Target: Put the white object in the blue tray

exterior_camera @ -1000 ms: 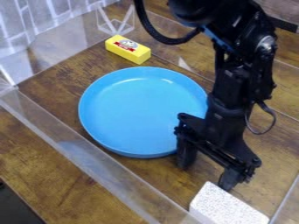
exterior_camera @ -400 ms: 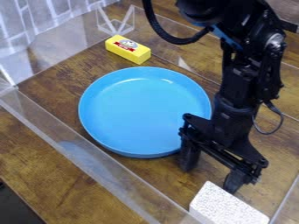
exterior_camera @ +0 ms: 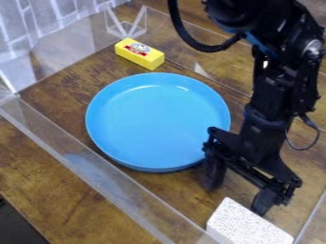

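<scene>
A black robot arm [exterior_camera: 277,86] is reaching down from the upper right of the frame, and its tool [exterior_camera: 253,186] is pointing straight down at the lower right, just above the dark wooden tabletop [exterior_camera: 51,100]. The tool's two black fingers [exterior_camera: 218,172] are standing wide apart and are gripping nothing; the bare wood is showing between them. The white block [exterior_camera: 246,227], speckled and grainy, is lying at the bottom edge of the frame, right of centre, just below the tool and partly cut off by the frame; it is sitting close under the finger nearer the right, though whether that finger is touching it is not clear. The blue tray [exterior_camera: 109,122], round and shallow with a raised rim, is lying flat in the middle of the frame, with nothing showing inside it; the tool's left finger is standing just beside its lower right rim. A yellow block [exterior_camera: 139,53] with a red label is resting on the tabletop at the upper centre, well apart from the tray. Clear plastic walls [exterior_camera: 64,157] are running along the left and lower left of the scene.
</scene>
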You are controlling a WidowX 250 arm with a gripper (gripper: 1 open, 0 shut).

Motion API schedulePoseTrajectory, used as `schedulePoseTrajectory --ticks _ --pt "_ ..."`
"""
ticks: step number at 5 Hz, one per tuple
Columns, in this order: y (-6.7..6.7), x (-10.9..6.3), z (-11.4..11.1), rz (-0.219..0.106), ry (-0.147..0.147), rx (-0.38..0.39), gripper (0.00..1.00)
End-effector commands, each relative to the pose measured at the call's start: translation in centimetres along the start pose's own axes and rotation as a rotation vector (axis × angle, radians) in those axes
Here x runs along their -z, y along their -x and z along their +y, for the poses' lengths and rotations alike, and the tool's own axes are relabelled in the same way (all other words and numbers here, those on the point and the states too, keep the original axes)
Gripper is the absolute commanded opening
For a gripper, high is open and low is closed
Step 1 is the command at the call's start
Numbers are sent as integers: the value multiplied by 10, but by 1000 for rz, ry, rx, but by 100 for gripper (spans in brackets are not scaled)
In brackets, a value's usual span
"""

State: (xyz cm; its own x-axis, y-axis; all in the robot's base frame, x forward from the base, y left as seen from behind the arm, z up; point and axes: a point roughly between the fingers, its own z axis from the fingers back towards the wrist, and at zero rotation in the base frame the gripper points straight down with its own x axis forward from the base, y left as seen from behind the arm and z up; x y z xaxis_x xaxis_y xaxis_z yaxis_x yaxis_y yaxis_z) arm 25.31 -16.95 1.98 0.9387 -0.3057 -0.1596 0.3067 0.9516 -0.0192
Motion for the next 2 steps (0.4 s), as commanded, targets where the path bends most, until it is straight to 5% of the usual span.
schedulePoseTrajectory --ticks 1,2 --pt "5 -4 -19 16 5 69 100" --pt "4 -4 -21 32 8 72 100"
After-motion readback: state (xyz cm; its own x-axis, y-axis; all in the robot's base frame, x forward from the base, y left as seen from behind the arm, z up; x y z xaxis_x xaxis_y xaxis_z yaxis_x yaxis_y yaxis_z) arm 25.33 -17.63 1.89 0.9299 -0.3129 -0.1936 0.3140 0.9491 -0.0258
